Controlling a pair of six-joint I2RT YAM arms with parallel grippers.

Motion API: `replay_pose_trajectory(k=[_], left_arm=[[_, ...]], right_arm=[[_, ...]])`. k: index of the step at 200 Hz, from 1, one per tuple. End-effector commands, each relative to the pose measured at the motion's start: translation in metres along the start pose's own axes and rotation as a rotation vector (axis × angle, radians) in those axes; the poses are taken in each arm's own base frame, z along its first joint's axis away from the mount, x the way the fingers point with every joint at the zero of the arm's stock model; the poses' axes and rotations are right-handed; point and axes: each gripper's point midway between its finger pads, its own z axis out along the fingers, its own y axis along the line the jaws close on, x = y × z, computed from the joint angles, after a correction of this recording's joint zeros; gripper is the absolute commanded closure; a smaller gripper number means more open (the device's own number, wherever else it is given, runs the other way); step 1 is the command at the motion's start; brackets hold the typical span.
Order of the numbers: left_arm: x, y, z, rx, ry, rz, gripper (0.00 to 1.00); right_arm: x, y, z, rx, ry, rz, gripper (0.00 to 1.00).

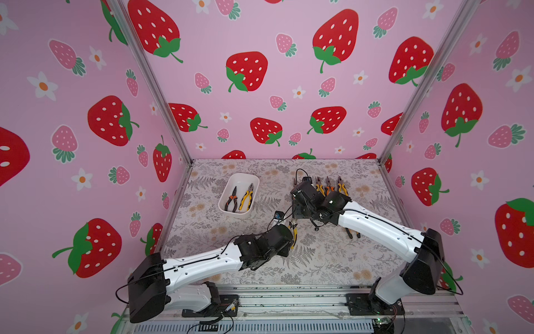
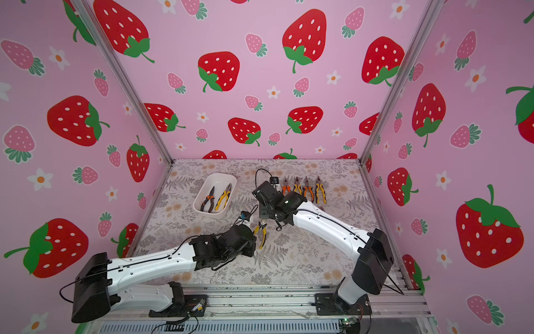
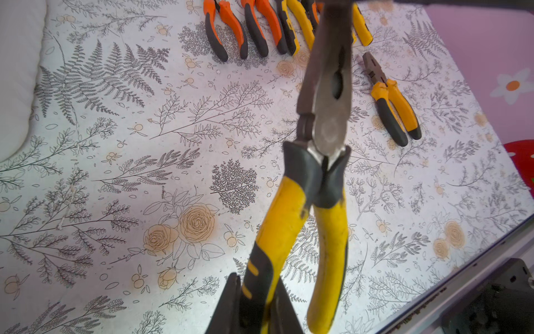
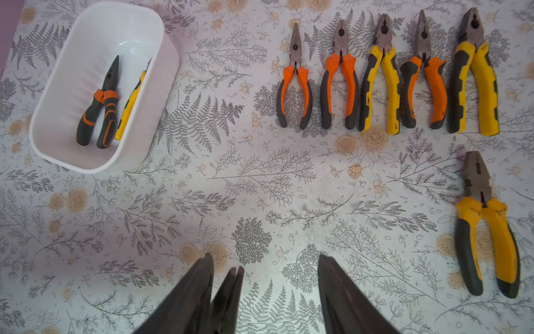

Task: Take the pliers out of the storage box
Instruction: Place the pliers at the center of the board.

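We see the left gripper (image 3: 255, 306) closed narrow on the end of one handle of the held pliers (image 3: 328, 133). These are yellow-handled, out of the box (image 1: 239, 180) and above the tabletop (image 1: 332, 260) between the two arms. Their long axis runs straight out from the gripper, nose pointing away from it toward the far wall, handles slightly spread. The right gripper (image 4: 274, 289) stands partly wide over bare tabletop with nothing between its fingers. Two pliers lie in the box, an orange pair (image 4: 105, 94) and a yellow pair (image 4: 131, 98). Both lie lengthwise along the box, noses toward its far end. To the right, well apart from the box, a row of five (image 4: 383, 37) lies side by side on the tabletop, noses toward the far wall. A lone pair (image 4: 479, 188) lies nearer the arms, parallel to the row, nose the same way.
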Motion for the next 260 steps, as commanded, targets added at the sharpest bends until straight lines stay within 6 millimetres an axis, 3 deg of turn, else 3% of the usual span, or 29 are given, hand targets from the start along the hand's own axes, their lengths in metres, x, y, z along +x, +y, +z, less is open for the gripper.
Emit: replay_pose_trajectory(k=[1,54,113,183,260], left_arm=[[-0.022,-0.002,-0.004,-0.029,-0.102,-0.007,1.0],[-0.028,0.001,-0.007,-0.062,-0.127,-0.005,1.0],[-0.032,-0.001,-0.005,-0.068,-0.144,-0.005,1.0],[-0.034,-0.002,-0.002,-0.083,-0.136,-0.002,1.0],[-0.036,-0.003,-0.002,-0.091,-0.14,-0.004,1.0]], right_arm=[[-0.003,0.004,-0.002,-0.026,0.033,0.056,0.4],[0.012,0.012,0.004,-0.083,0.104,0.121,0.55],[0.028,0.02,0.016,-0.128,0.15,0.174,0.6],[0.042,0.012,0.015,-0.124,0.164,0.225,0.63],[0.057,0.017,0.017,-0.145,0.202,0.261,0.69]])
